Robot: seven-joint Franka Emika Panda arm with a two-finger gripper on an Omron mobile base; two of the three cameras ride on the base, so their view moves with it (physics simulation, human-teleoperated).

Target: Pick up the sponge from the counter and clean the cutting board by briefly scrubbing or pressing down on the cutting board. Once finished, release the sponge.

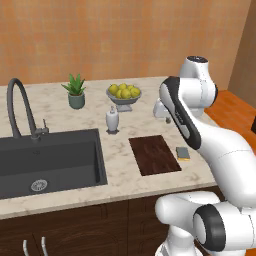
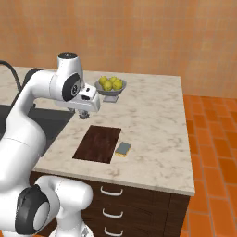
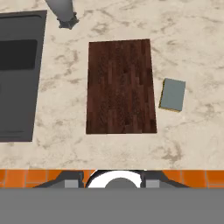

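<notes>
white links of the arm [image 1: 210, 145] rose closest to the base cameras, and in the left base view the forearm covered most of the jaws [image 1: 161, 111], so only a pale corner of the hand showed beside the fruit bowl [image 1: 123, 95]. from the right base view the hand [image 2: 83, 113] hung high above the desk [image 2: 152, 120], over its far part just beyond the cutting board [image 2: 98, 143]. the finger tips were too small and dark to make out there, and in the hand view only their stubs poked up at the bottom edge, so i could not tell how far the jaws stood apart; nothing was seen between them.

the cutting board lay flat near the front edge of the desk, bare on top. the sponge [image 3: 173, 94] lay on the desk just beside the board's right edge, grey-green face up, not touching it, with a thin yellow strip visible along its near side. left of the board sat the black sink [image 1: 50, 160], cut off by the picture's left edge, with its curved tap [image 1: 22, 107] behind. a soap bottle [image 1: 112, 120] stood between sink and board on the far side, and a potted plant [image 1: 76, 91] stood further back.
</notes>
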